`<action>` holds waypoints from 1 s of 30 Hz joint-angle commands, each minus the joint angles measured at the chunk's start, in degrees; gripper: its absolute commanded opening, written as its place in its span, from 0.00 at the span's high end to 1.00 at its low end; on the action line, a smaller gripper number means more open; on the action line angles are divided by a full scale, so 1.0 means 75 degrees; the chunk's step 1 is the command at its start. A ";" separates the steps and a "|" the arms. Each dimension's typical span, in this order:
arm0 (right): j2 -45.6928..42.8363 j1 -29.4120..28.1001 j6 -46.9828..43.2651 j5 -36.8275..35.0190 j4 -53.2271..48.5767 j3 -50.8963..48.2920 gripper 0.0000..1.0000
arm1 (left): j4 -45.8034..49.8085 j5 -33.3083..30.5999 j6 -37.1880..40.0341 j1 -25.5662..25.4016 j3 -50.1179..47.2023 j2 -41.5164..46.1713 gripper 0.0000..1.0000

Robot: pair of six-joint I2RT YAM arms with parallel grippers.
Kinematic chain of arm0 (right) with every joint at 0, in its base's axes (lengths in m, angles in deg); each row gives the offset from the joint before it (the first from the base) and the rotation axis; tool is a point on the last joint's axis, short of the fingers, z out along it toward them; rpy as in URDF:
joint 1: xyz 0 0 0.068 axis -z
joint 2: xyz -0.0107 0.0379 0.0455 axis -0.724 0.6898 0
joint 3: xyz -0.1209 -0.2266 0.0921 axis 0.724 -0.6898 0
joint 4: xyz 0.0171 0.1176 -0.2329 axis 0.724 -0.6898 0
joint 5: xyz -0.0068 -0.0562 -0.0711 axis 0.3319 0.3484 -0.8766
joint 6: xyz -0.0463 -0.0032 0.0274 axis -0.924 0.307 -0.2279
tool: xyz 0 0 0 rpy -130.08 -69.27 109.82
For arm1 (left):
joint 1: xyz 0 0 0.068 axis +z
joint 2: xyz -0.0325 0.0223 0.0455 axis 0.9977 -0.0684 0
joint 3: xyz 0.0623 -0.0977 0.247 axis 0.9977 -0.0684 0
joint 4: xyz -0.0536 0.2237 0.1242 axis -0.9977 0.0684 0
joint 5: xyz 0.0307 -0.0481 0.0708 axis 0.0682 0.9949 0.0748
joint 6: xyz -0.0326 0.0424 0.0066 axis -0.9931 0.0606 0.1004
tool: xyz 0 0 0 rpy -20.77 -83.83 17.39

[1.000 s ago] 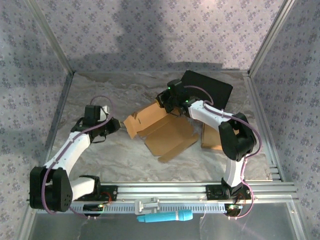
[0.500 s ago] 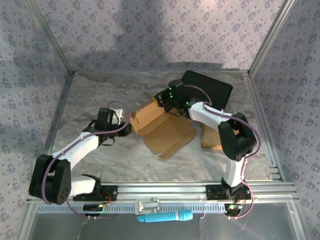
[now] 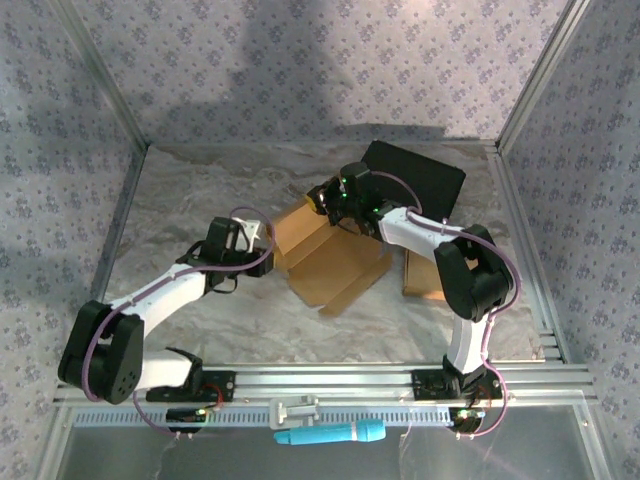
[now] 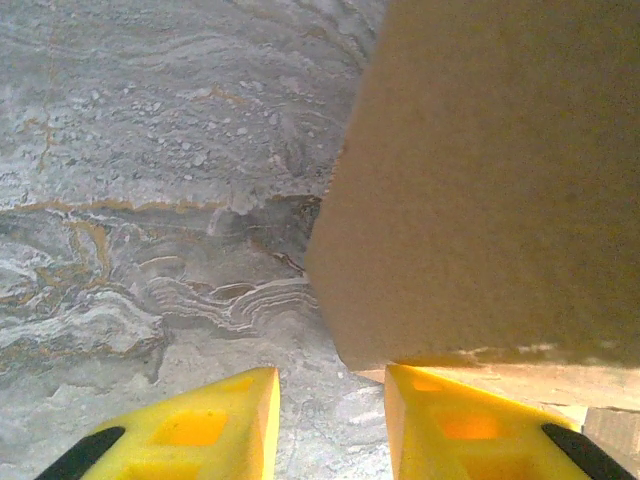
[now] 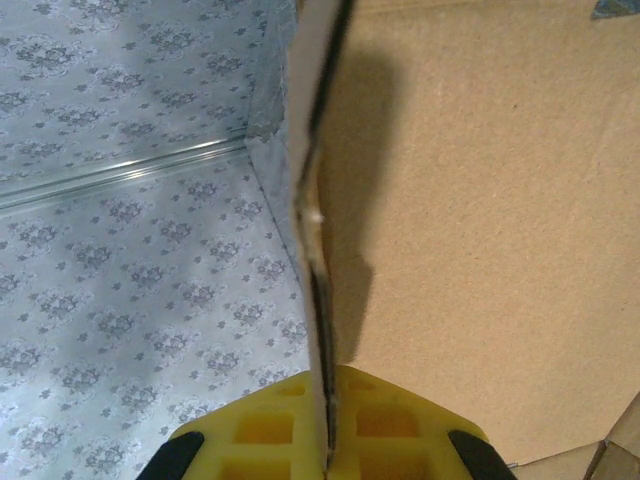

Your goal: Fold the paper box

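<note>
The brown paper box (image 3: pixel 330 258) lies partly unfolded in the middle of the table. My right gripper (image 3: pixel 338 205) is shut on its far wall, whose edge (image 5: pixel 318 250) runs up between the yellow fingers (image 5: pixel 400 430). My left gripper (image 3: pixel 268 252) is open at the box's left side panel (image 4: pixel 490 180). That panel stands raised over the right finger (image 4: pixel 450 420); the left finger (image 4: pixel 210 430) is over bare table.
A second flat cardboard piece (image 3: pixel 420 272) lies right of the box. A black pad (image 3: pixel 415 180) sits at the back right. The table has a wrinkled grey cover (image 3: pixel 200 200), with patterned walls around it. A blue tool (image 3: pixel 330 434) rests on the front rail.
My left arm has swung right across the table up to the box's left panel, which has been pushed inward and upward. The right gripper has kept its hold on the far wall.
</note>
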 commanded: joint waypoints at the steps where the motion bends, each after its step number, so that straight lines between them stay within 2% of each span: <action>1: 0.0070 0.0047 0.0123 0.0215 0.0459 -0.0115 1.00 | -0.0343 -0.0141 0.0245 -0.0088 -0.0022 -0.0008 0.66; 10: 0.0021 0.0049 -0.0099 0.0359 0.0868 -0.0394 1.00 | -0.0670 -0.0357 0.0214 -0.0170 -0.0075 -0.0244 0.63; 20: 0.0184 0.0012 -0.0222 0.0162 0.3146 -0.1607 1.00 | -0.0895 -0.0414 0.0002 -0.0274 -0.0222 -0.0316 0.61; 30: 0.0600 -0.0074 -0.0256 0.0139 0.4559 -0.2140 1.00 | -0.1061 -0.0709 -0.0219 -0.0510 -0.0226 -0.0367 0.58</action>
